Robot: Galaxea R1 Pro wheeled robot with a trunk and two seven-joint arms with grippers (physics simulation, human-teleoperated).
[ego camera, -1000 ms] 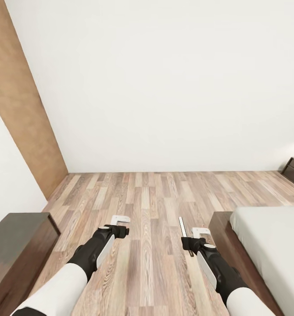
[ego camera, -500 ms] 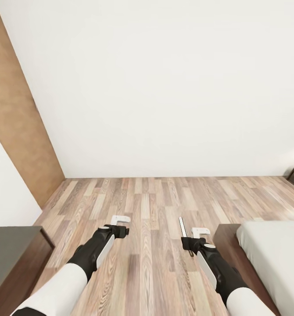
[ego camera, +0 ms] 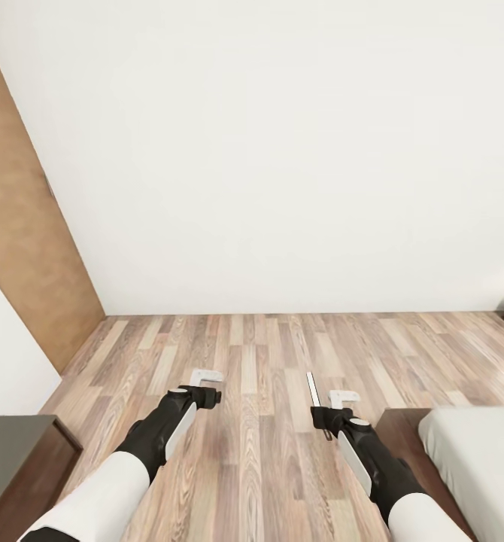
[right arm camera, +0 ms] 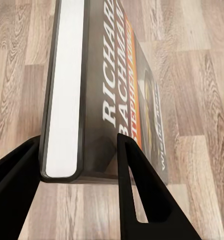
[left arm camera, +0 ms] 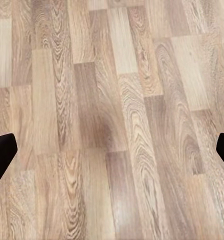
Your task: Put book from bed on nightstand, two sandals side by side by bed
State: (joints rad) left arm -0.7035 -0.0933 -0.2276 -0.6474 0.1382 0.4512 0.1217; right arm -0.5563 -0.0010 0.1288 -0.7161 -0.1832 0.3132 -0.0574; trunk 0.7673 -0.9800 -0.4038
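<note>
Right wrist view: right pincer [right arm camera: 79, 155] is clamped on the book [right arm camera: 91, 85], one black finger against the back cover, the other on the dark cover with the orange band; book held edge-up over the wood-plank floor [right arm camera: 192, 100], clear of it. Head view: same book [ego camera: 312, 390] shows as a thin upright strip above the right pincer [ego camera: 329, 421]; left pincer [ego camera: 204, 385] held level beside it, well apart. Left wrist view: left pincer's two fingertips [left arm camera: 1, 155] sit at opposite edges of the frame, spread wide, nothing between them, bare floor below. Outward: corner of the bed [ego camera: 478, 467], pale mattress on dark frame, lies at the robot's right; a dark wooden cabinet top [ego camera: 15, 452] at its left, kind unclear; white wall [ego camera: 282, 150] ahead. Sandals: unlocated. Judgement: book-carrying step in hand, robot in transit. Next move calls for bringing a nightstand into view, closing on it, lowering the book flat onto its top, then releasing.
</note>
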